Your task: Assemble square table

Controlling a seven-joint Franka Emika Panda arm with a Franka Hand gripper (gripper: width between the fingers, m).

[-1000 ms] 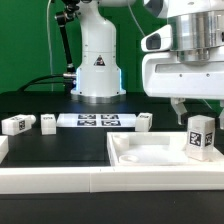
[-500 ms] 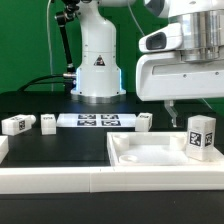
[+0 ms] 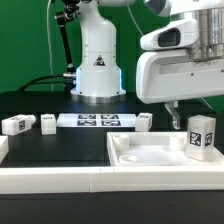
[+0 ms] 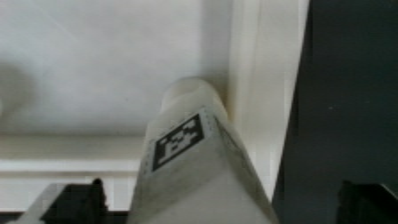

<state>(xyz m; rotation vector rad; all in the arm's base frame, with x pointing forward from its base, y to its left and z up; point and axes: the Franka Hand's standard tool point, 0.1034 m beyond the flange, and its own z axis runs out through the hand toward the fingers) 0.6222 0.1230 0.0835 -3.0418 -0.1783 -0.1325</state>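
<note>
The square tabletop (image 3: pixel 150 152) is a white slab with a recessed middle, at the exterior view's lower right. One white tagged leg (image 3: pixel 200 135) stands upright on its right side. Three more legs lie on the black table: two at the left (image 3: pixel 14 124) (image 3: pixel 47 123) and one near the middle (image 3: pixel 143 121). My gripper (image 3: pixel 188 112) hangs open just above the standing leg and holds nothing. In the wrist view the leg (image 4: pixel 192 140) shows between my dark fingertips (image 4: pixel 80 203), beside the slab's raised rim (image 4: pixel 267 90); the gripper (image 4: pixel 222 205) does not touch it.
The marker board (image 3: pixel 97 120) lies flat in front of the robot base (image 3: pixel 97 70). A long white rail (image 3: pixel 50 178) runs along the front of the table. Black table surface (image 3: pixel 60 148) lies between the rail and the loose legs.
My gripper has turned in place. The standing leg and the other parts have not moved.
</note>
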